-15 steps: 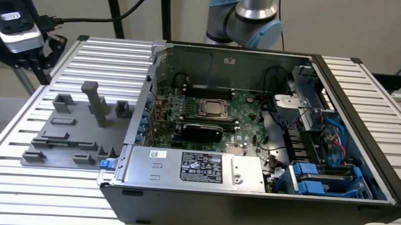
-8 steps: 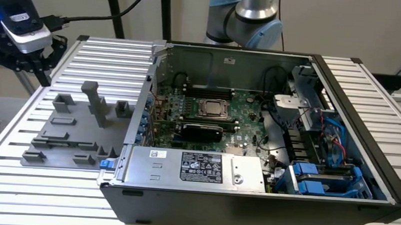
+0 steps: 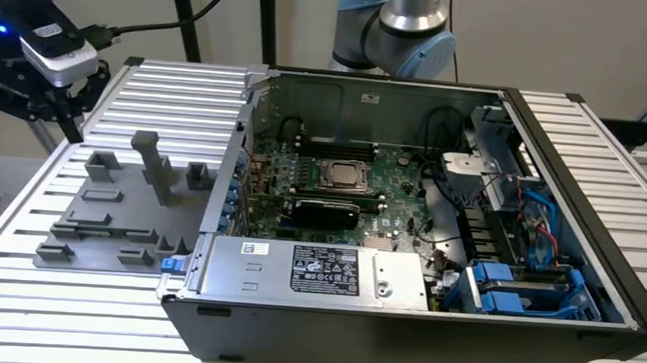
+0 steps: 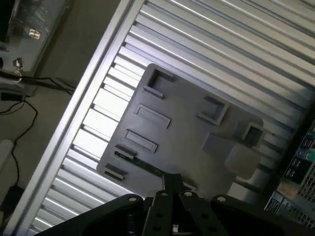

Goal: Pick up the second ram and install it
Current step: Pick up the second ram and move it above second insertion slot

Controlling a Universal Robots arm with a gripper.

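The second ram (image 4: 147, 166) is a thin green stick standing on edge in low grey holder blocks at one border of the grey holder plate (image 4: 187, 137). My gripper (image 4: 172, 183) hangs well above the plate, close to over the stick's end. Its fingertips are together with nothing between them. In the exterior view the gripper (image 3: 61, 104) is high over the far left corner of the slatted table, above the holder plate (image 3: 118, 215). The open computer case (image 3: 409, 209) shows the motherboard with its square CPU socket (image 3: 345, 175) and long black slots (image 3: 341, 141) behind it.
A tall grey post (image 3: 155, 166) and several holder blocks rise from the plate. The case's left wall (image 3: 229, 178) stands between plate and motherboard. Cables, a power supply (image 3: 310, 268) and blue drive bays (image 3: 525, 289) fill the case's front and right.
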